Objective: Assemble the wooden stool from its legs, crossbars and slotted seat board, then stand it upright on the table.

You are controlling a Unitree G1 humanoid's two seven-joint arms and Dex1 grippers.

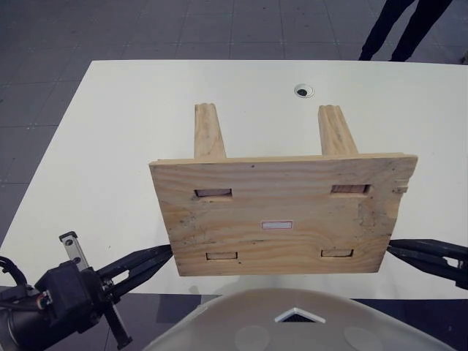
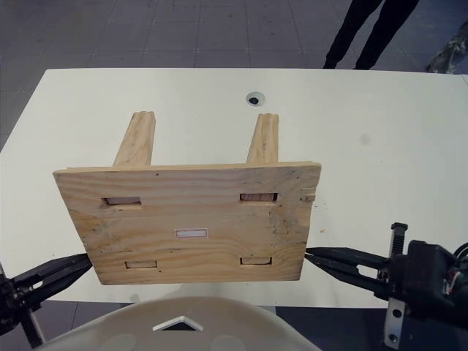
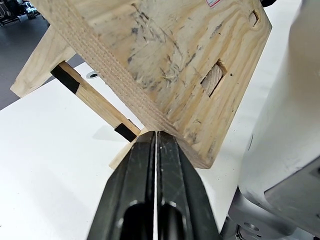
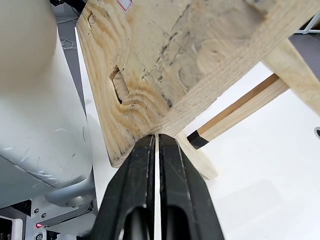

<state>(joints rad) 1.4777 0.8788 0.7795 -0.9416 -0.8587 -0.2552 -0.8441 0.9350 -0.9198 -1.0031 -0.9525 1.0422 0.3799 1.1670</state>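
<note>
Legs (image 1: 209, 131): 2 show past seat board (image 1: 285, 212) (others mostly hidden); left gripper (image 1: 167, 254), right gripper (image 2: 311, 255) jaws closed.

Between the claws, the seat board (image 1: 281, 216) is pale bare wood, unvarnished, with strong grain, scuffs and dark specks. Its edge against the left claw (image 3: 156, 134) is rough-sawn and fibrous. The legs (image 1: 209, 131) beyond the claws are the same raw matt wood. A crossbar (image 3: 95, 97) just past the left claw is smoother, yellower wood with matt black bands. Left claw and right claw (image 4: 155, 136) are hard black, faintly shiny and finely scratched. The table (image 1: 110, 146) beneath them is smooth matt white.
</note>
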